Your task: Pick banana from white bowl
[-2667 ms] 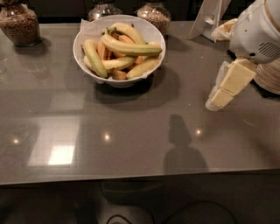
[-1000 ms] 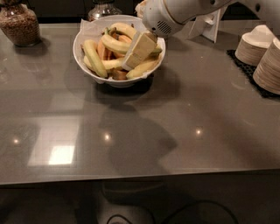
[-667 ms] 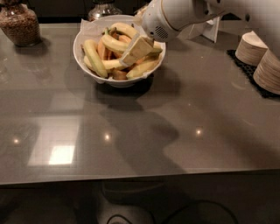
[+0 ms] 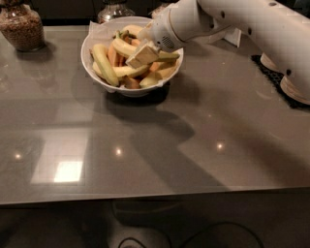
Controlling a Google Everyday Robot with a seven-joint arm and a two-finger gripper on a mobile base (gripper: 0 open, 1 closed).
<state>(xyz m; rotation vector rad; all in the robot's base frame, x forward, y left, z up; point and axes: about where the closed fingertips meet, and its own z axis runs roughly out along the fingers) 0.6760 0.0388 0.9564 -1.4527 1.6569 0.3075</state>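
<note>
End effector (image 4: pixel 141 54) down in the white bowl (image 4: pixel 87 48) at the table's (image 4: pixel 145 160) far side, right atop the banana (image 4: pixel 122 47) sprawled across the fruit pile. Touching or hovering: cannot tell. Grip width: part open.

A: What's on the tbl?
B: Grey glossy tbl (image 4: pixel 145 160). Far-centre sits the white bowl (image 4: pixel 130 90). Far-left corner: glass jar (image 4: pixel 22 26) w/ brown contents. A 2nd jar (image 4: pixel 114 9) is just behind the bowl.
A: Right side?
B: There's a black mat (image 4: pixel 271 72) at the edge, w/ stacked beige bowls (image 4: pixel 293 89) on it.
A: And the gripper?
B: The gripper (image 4: pixel 140 55) is over the bowl, low inside its rim.
</note>
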